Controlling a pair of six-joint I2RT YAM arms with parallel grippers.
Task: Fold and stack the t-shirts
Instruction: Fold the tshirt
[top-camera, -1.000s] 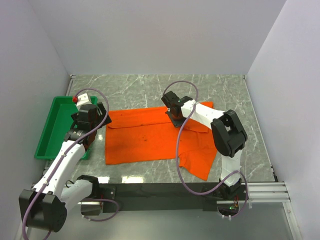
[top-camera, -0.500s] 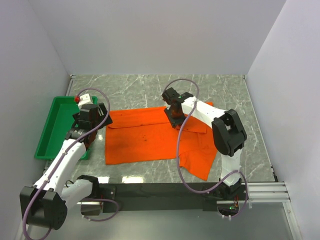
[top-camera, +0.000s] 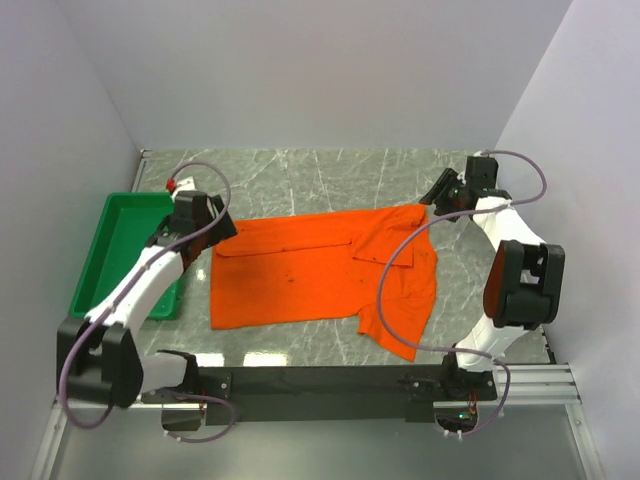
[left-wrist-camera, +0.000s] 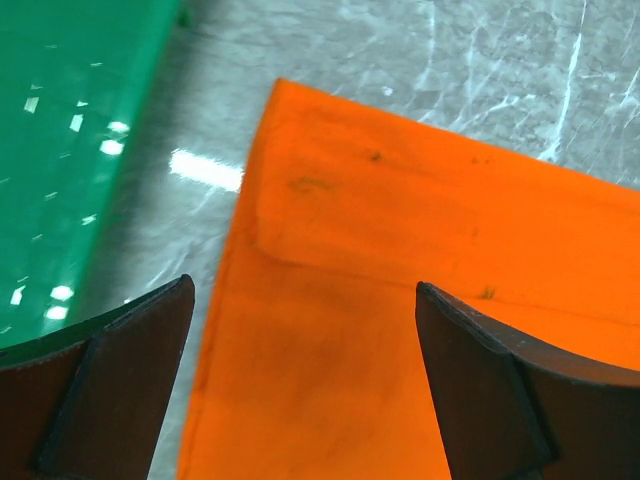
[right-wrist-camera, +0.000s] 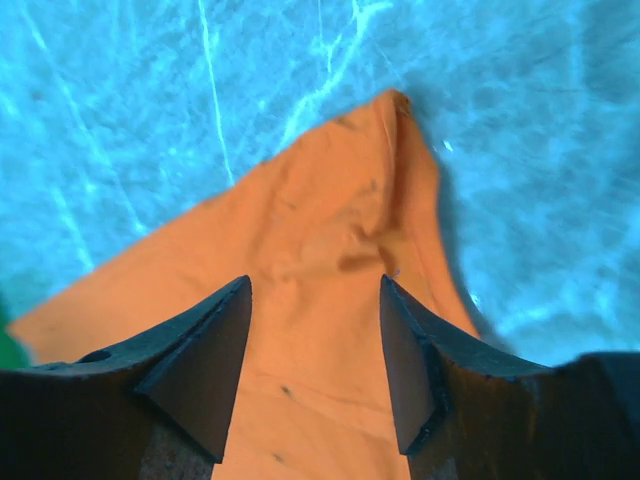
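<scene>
We see the bright orange cloth t-shirt (top-camera: 300, 275) lying flat. Our left gripper (left-wrist-camera: 302, 288) and right gripper (right-wrist-camera: 315, 282) stand open above it, empty.

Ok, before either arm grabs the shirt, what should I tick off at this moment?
1. The left gripper open and empty: ok.
2. The right gripper open and empty: ok.
3. Each one over a far corner of the t-shirt: ok.
4. Fingertips touching the cloth: no.
5. The t-shirt lying flat on the table: not ok, its right side is folded over and uneven.
6. The t-shirt apart from the green tray: ok, bare table shows between them.
</scene>
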